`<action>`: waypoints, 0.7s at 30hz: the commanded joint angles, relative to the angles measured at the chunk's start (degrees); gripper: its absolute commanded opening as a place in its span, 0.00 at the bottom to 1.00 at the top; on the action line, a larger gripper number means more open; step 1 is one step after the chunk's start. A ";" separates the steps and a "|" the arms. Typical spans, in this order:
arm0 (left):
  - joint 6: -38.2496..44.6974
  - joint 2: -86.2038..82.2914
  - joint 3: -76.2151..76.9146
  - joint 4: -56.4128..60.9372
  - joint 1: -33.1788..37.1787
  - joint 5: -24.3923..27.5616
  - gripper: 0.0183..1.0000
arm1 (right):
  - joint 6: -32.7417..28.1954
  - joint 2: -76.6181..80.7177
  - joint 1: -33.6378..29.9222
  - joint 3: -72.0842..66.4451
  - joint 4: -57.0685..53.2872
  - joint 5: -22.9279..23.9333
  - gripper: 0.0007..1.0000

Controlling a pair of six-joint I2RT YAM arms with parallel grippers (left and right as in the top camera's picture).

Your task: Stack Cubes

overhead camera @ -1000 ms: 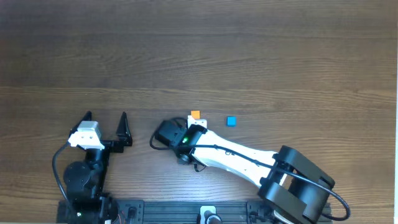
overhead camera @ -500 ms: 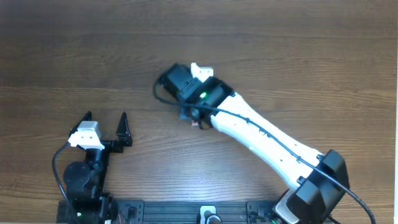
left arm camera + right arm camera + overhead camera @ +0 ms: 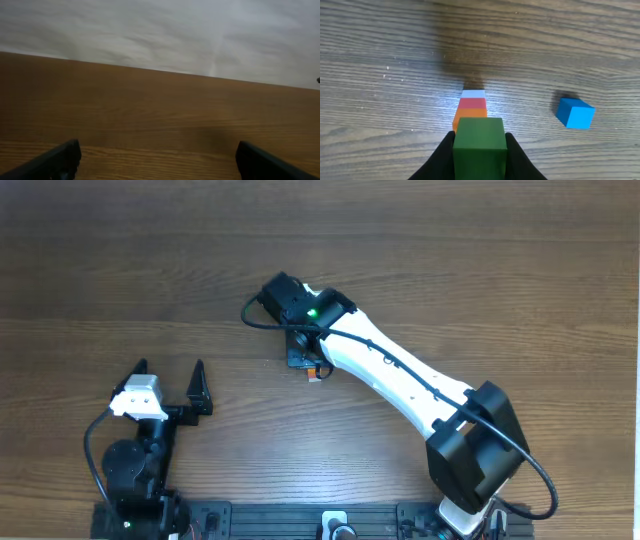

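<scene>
My right gripper (image 3: 480, 152) is shut on a green cube (image 3: 479, 144), which sits between its two fingers. Just beyond the green cube I see an orange cube (image 3: 464, 118), then a red face (image 3: 473, 103) and a pale one (image 3: 473, 93) in line with it; stacked or in a row, I cannot tell. A blue cube (image 3: 575, 112) lies alone on the wood to one side. From above, the right gripper (image 3: 305, 358) is mid-table with a sliver of orange (image 3: 315, 374) at its edge. My left gripper (image 3: 170, 370) stands open near its base, holding nothing.
The wooden table (image 3: 480, 270) stretches bare around the cubes. The right arm (image 3: 400, 385) runs diagonally from the bottom right to the middle. In the left wrist view, bare wood (image 3: 160, 125) runs to a pale wall (image 3: 160, 35).
The right arm swung up the top view, then settled slightly lower, and now covers the spot where the orange and blue cubes showed. The left arm has stayed still.
</scene>
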 commanded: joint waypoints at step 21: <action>1.05 -0.24 -0.28 -0.07 0.39 0.57 1.00 | -0.94 2.10 0.28 1.27 -0.17 -3.85 0.01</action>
